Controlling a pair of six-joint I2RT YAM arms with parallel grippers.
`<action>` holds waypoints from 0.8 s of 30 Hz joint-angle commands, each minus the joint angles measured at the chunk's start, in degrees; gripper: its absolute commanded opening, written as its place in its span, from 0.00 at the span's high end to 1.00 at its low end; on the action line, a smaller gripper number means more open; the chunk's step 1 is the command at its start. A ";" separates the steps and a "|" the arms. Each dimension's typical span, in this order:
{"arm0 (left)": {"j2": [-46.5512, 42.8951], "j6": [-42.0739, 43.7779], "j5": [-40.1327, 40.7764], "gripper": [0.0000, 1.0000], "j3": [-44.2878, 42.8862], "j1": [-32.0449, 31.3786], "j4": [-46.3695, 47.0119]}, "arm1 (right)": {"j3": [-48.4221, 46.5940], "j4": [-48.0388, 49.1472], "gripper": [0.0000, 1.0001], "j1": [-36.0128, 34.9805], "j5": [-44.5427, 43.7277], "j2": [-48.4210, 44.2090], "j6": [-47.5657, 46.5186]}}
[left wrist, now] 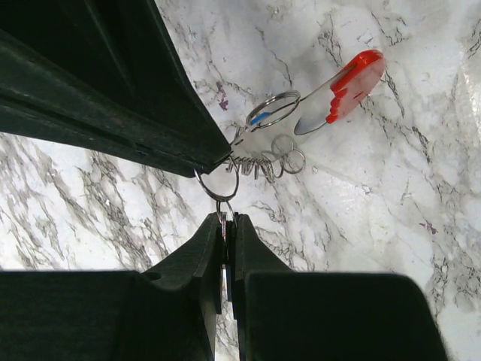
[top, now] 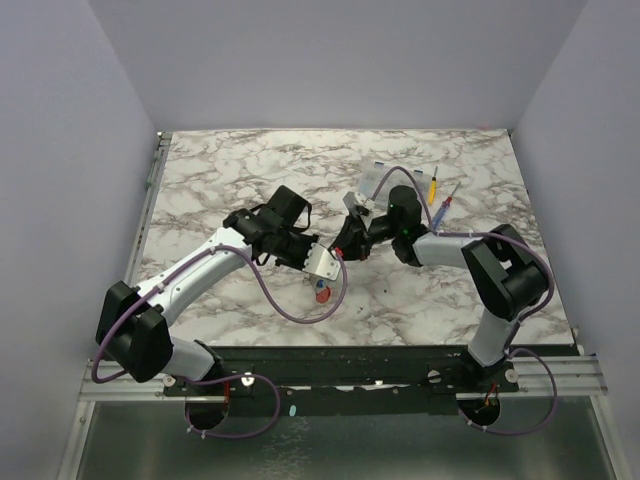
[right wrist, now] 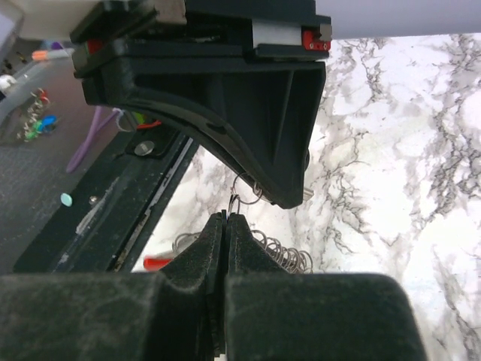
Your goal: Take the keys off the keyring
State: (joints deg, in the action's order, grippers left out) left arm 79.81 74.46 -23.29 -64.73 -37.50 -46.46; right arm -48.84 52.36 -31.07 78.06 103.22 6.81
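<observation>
My two grippers meet tip to tip over the middle of the marble table. In the left wrist view the left gripper is shut on a thin flat metal piece, apparently a key, that hangs from the small round keyring. The right gripper's finger reaches in from the upper left and covers the ring's far side. The right gripper is shut on a thin wire loop of the keyring just under the left gripper's body. The keys, a chain of little rings and a red tag hang above the table.
A yellow-handled screwdriver and a blue-handled one lie at the back right beside a clear packet. The black rail of the table's near edge runs close on the right gripper's left. The red tag hangs just below the grippers.
</observation>
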 commanded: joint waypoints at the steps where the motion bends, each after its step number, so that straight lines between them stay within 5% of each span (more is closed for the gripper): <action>1: 0.51 -1.28 -1.32 1.00 -2.68 0.76 -1.40 | -0.71 -14.31 0.99 -0.58 -0.03 -1.76 -13.17; 8: 1.40 -1.60 -3.05 1.00 -5.50 0.31 -3.29 | -4.27 -30.64 0.99 -1.74 -2.44 -2.45 -25.72; 20: 2.52 -9.14 -1.98 1.00 -8.90 -3.90 -3.74 | -7.97 -35.30 0.99 -2.93 -2.11 -1.00 -27.36; 24: 2.38 -12.35 -0.50 1.00 -8.28 -3.90 -3.50 | -8.93 -37.39 0.76 -2.05 -2.84 -2.03 -27.83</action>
State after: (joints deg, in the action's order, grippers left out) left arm 82.11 66.52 -22.94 -70.96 -40.38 -52.49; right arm -56.29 19.88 -33.10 77.49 100.57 -19.00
